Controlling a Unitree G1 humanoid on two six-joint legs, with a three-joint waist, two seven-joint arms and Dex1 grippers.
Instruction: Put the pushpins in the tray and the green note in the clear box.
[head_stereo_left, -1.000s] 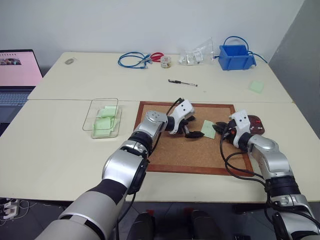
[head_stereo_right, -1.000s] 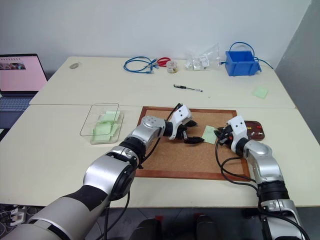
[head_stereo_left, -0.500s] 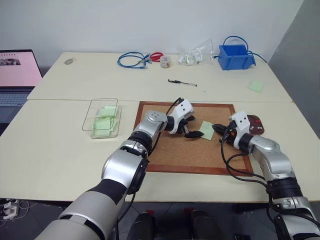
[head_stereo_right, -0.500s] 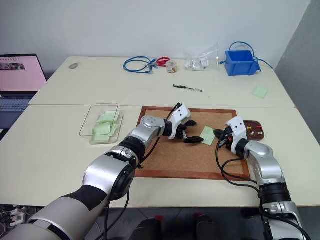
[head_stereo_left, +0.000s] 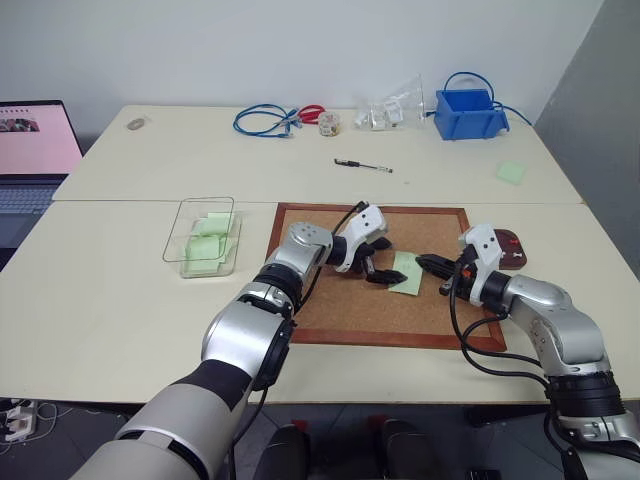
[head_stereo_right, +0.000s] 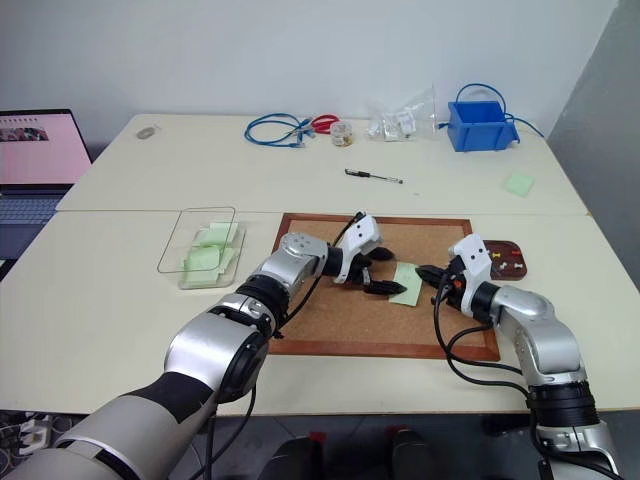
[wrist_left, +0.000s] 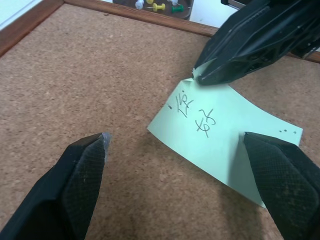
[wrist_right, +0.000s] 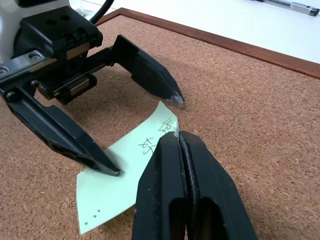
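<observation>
Here the right gripper (wrist_right: 175, 137) is pinching shut on a corner of the green note (wrist_left: 222, 137), which is lying on the corkboard (head_stereo_left: 330, 310). The left gripper (head_stereo_left: 377, 267) is standing wide open astride the note's other end.

Green note (head_stereo_left: 406, 272): pale square with handwriting, lying on the corkboard (head_stereo_left: 330, 305). Pushpins (wrist_left: 159, 6): sitting in the brown tray (head_stereo_left: 512, 248), right of board. Clear box (head_stereo_left: 201, 236): standing left, holding green papers.

Note (head_stereo_left: 406, 272) on corkboard (head_stereo_left: 340, 310), tray (head_stereo_left: 512, 250) right
</observation>
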